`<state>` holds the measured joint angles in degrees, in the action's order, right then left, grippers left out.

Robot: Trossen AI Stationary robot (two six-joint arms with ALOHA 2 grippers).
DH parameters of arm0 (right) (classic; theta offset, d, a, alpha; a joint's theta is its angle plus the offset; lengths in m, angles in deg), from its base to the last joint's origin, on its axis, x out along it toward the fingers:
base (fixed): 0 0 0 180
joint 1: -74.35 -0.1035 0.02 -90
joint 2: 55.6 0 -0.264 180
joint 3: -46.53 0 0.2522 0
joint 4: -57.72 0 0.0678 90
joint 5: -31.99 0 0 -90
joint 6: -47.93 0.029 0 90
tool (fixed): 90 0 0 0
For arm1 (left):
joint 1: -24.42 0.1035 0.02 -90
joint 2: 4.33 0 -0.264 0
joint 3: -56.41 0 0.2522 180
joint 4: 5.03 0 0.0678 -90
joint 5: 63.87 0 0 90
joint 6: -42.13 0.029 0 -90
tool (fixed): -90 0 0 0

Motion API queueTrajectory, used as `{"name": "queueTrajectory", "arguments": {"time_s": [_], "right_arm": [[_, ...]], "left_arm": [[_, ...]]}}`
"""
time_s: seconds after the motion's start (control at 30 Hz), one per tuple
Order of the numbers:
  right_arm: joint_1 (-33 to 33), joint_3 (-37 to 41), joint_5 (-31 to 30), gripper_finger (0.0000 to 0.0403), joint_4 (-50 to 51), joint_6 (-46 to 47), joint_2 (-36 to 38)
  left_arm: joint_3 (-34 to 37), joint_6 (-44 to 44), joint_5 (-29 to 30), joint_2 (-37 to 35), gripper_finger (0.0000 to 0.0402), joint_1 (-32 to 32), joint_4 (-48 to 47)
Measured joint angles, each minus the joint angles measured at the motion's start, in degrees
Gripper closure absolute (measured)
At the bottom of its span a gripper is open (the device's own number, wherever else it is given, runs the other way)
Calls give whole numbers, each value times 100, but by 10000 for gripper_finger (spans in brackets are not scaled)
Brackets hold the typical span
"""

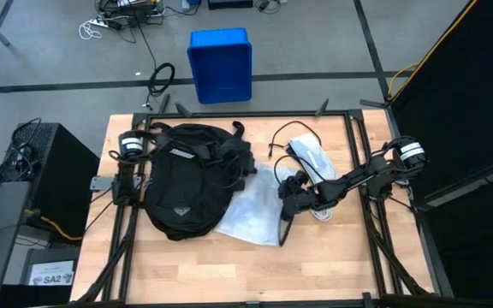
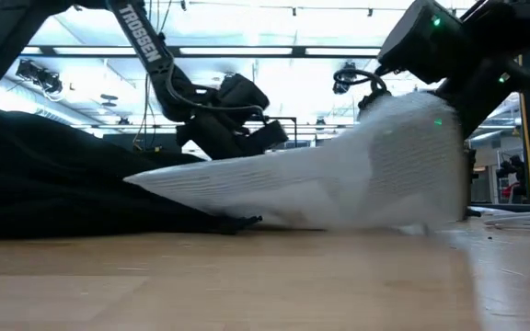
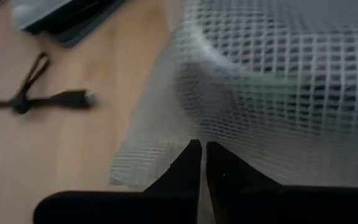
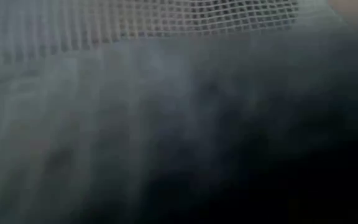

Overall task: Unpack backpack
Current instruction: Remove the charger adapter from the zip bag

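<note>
High view: backpack at nine o'clock on surface; right pincer spread over white mesh pouch; left pincer pressed together; best lifted slowly, clear of cable.

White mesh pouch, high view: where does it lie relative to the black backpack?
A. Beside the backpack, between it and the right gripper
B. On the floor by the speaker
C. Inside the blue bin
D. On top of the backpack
A: the white mesh pouch is spread on the table against the black backpack, with the right gripper at its other edge.
</note>
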<state>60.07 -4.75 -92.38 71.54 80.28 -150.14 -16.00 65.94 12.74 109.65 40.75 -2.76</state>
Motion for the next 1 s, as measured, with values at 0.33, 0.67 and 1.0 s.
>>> {"name": "queueTrajectory", "arguments": {"time_s": [0.33, 0.67, 1.0], "right_arm": [[-135, 4, -141, 147, 198, -166, 157], [105, 2, -841, 134, 249, -606, 417], [1065, -5, 148, 139, -483, -847, -331]], "left_arm": [[-213, 147, -24, 65, 402, -193, -129], [-221, 410, -45, 65, 402, -198, -78], [-221, 424, -188, 65, 402, -202, -36]]}}
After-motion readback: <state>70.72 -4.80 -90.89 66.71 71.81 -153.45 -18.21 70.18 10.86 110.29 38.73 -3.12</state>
